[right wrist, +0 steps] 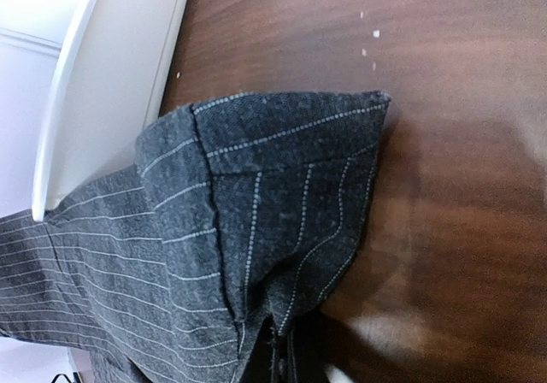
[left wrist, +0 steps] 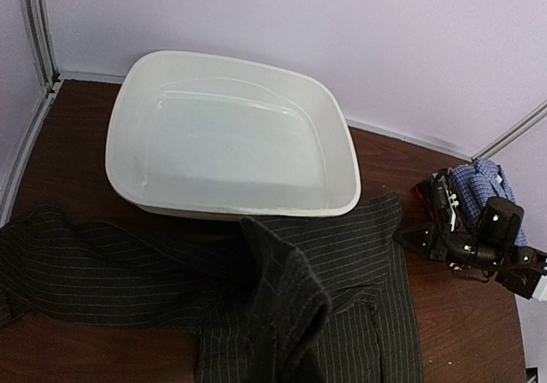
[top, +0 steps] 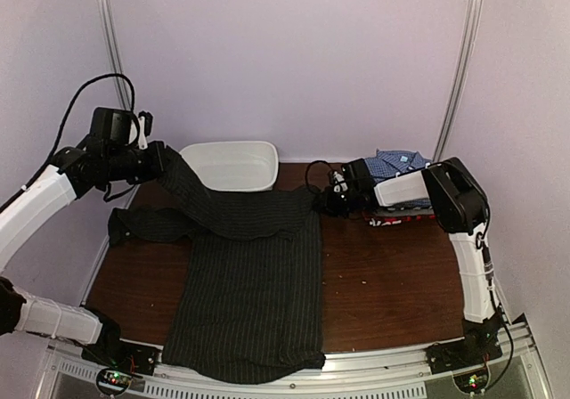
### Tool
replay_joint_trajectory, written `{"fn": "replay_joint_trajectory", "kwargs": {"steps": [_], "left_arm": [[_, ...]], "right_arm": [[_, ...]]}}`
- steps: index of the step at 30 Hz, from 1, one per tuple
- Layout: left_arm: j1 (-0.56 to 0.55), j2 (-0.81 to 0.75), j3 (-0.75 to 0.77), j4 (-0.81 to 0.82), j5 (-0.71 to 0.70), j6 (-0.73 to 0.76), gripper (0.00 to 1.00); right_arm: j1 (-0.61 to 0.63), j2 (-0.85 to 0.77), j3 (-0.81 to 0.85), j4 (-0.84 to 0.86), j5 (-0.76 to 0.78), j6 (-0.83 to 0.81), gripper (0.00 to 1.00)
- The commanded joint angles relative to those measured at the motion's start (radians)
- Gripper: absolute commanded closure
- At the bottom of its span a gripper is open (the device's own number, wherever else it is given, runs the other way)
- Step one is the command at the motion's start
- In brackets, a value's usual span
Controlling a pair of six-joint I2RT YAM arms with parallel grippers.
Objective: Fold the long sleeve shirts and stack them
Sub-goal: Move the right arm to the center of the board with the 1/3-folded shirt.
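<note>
The black pinstriped shirt (top: 254,283) is spread flat between both arms; one sleeve is held lifted in the clamped left gripper (top: 153,160), beside the white tub (top: 230,166); its far corner is pinched by the closed right gripper (top: 326,199), the blue checked shirt (top: 399,166) lying just behind.

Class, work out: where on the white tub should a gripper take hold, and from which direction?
On the tub, probably the rim on the robot's right, from above: the top is open, the wall thin, and the pinstriped shirt crowds the near side.
</note>
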Motion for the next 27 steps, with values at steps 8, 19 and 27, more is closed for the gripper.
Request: {"fn": "replay_joint_trajectory", "kwargs": {"steps": [8,19,27], "left_arm": [[-0.014,0.138,-0.059,0.162,0.123,-0.003,1.00],[-0.076,0.187,-0.065,0.213,0.111,-0.012,1.00],[-0.185,0.259,-0.073,0.268,0.121,-0.025,1.00]], "right_arm": [[-0.064,0.105,0.254,-0.226,0.090,-0.073,0.91],[-0.034,-0.165,0.050,-0.288,0.169,-0.184,0.49],[0.099,-0.564,-0.376,-0.245,0.212,-0.233,0.43]]}}
